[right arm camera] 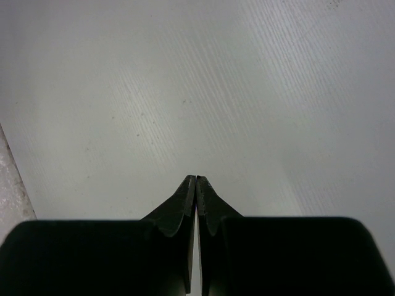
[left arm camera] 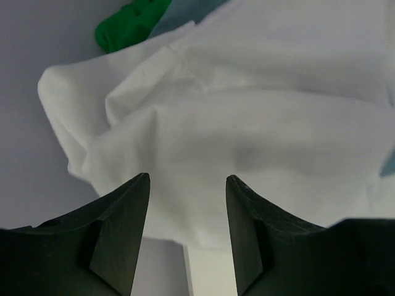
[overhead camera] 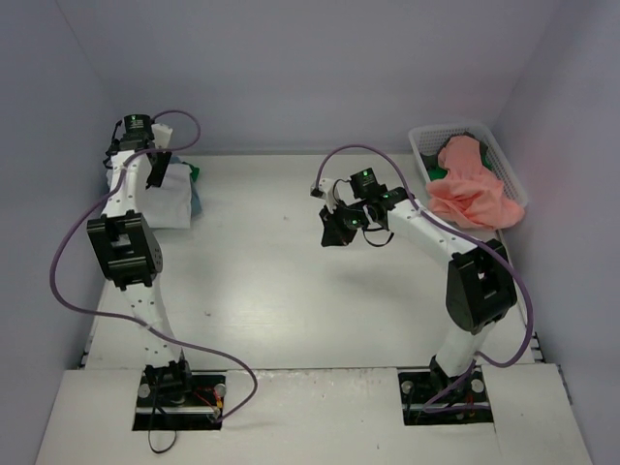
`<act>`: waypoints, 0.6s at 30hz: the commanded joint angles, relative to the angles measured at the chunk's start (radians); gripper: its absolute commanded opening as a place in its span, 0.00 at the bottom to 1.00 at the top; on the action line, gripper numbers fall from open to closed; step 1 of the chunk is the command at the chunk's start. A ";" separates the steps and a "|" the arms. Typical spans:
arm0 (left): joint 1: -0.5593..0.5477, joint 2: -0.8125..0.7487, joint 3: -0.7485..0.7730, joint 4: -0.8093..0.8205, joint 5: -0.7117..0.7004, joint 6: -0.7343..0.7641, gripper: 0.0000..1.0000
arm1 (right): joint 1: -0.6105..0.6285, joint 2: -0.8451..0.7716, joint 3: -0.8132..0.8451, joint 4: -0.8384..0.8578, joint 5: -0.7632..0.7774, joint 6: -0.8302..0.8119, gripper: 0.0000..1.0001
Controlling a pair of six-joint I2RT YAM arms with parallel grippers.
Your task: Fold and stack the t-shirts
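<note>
Left tool [left arm camera: 187, 180]: the two dark fingers stand about halfway apart, with nothing between them. Through the gap shows a white cloth t-shirt [left arm camera: 247, 123], just beyond the fingertips. Whether either tip touches the cloth cannot be told. In the top view the left tool [overhead camera: 155, 172] points down over the far left corner of the white table [overhead camera: 291, 310], with its arm reaching along the table's left edge.

The white cloth t-shirt [overhead camera: 172, 199] lies at that far left corner of the table. It is roughly squared but rumpled, with soft folds and one loose edge bulging out. It rests on top of other cloth. A bright green cloth [left arm camera: 129, 21] pokes out from under its far edge. A light blue cloth [left arm camera: 179, 13] shows next to the green, and again along the side facing the table's middle.

Right tool [right arm camera: 196, 180]: fingers pressed together tip to tip, holding nothing. Below it is only bare table surface. The top view puts the right tool [overhead camera: 341, 225] above the table's middle, a little toward the far right, well apart from any cloth.

At the far right corner of the table stands a white plastic mesh basket [overhead camera: 418, 139]. A salmon pink cloth t-shirt [overhead camera: 475, 189] is bunched inside it and spills over its near rim. A scrap of green cloth [overhead camera: 436, 172] shows inside the basket, touching the pink on the side toward the table's middle.
</note>
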 commanded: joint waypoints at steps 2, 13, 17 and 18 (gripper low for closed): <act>0.042 0.056 0.152 0.082 -0.064 0.051 0.47 | -0.008 -0.034 0.001 0.002 -0.040 -0.005 0.00; 0.107 0.382 0.366 0.079 -0.138 0.087 0.47 | -0.014 -0.017 0.001 0.000 -0.037 -0.008 0.00; 0.111 0.409 0.306 0.087 -0.113 0.062 0.47 | -0.015 -0.009 0.001 -0.002 -0.038 -0.009 0.00; 0.111 0.405 0.289 0.094 -0.098 0.058 0.47 | -0.014 -0.007 0.001 -0.001 -0.038 -0.009 0.00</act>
